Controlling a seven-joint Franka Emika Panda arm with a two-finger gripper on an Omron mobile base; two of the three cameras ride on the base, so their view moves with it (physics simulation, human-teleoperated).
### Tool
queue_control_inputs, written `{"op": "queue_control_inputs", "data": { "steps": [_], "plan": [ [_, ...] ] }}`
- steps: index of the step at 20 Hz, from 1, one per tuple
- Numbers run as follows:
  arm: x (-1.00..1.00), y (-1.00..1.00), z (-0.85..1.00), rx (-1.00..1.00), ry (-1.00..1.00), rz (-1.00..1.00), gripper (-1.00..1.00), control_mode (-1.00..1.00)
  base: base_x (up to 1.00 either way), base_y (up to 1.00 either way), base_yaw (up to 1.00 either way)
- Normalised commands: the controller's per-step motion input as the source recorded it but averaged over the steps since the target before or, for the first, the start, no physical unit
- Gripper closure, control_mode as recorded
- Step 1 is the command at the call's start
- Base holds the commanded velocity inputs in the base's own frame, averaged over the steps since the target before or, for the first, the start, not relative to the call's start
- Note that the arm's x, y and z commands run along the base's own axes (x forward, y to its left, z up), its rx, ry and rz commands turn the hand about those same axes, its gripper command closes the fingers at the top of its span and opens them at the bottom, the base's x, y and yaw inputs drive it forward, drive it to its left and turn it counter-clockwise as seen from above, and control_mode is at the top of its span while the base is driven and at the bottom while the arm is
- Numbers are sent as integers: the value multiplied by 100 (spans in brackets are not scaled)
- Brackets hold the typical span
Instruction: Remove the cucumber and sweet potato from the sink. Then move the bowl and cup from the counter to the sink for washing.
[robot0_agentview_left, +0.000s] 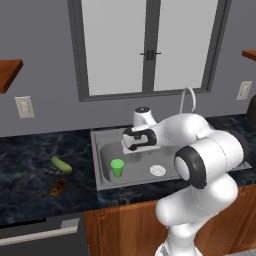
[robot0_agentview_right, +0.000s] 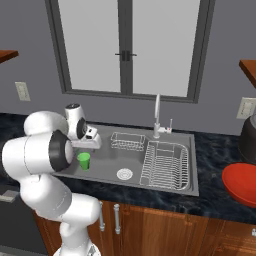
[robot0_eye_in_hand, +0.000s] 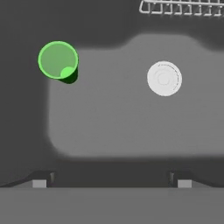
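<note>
The bright green cup (robot0_agentview_left: 117, 167) (robot0_agentview_right: 84, 160) (robot0_eye_in_hand: 58, 60) stands upright on the floor of the grey sink (robot0_agentview_left: 105, 150) (robot0_agentview_right: 105, 170) (robot0_eye_in_hand: 113, 118), at its left end. My gripper (robot0_agentview_left: 132, 149) (robot0_agentview_right: 90, 147) (robot0_eye_in_hand: 111, 181) hangs open above the basin, to the cup's right and behind it, holding nothing. On the dark counter left of the sink lie the pale green cucumber (robot0_agentview_left: 61, 164) and, nearer the front edge, the brown sweet potato (robot0_agentview_left: 58, 187). The red bowl (robot0_agentview_right: 242, 182) sits on the counter far right of the sink.
A round white drain (robot0_agentview_left: 157, 170) (robot0_agentview_right: 124, 174) (robot0_eye_in_hand: 164, 78) marks the basin's middle. A wire dish rack (robot0_agentview_right: 165, 162) fills the sink's right part, and a wire basket (robot0_agentview_right: 127, 141) lies along its back. The faucet (robot0_agentview_left: 188, 97) (robot0_agentview_right: 157, 117) rises behind. A dark appliance (robot0_agentview_right: 248, 137) stands behind the bowl.
</note>
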Motion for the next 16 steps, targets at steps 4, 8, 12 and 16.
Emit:
{"op": "queue_control_inputs", "data": {
  "steps": [4,8,12,16],
  "plan": [
    [-28,-12,30,0,0,0,-100,-100,0,0,0],
    [-32,-9,25,-3,0,0,-100,-100,0,0,0],
    [-34,-10,20,-3,-2,0,-100,-100,0,0,0],
    [-33,-13,18,-1,-3,1,-100,-100,0,0,0]
  ]
}}
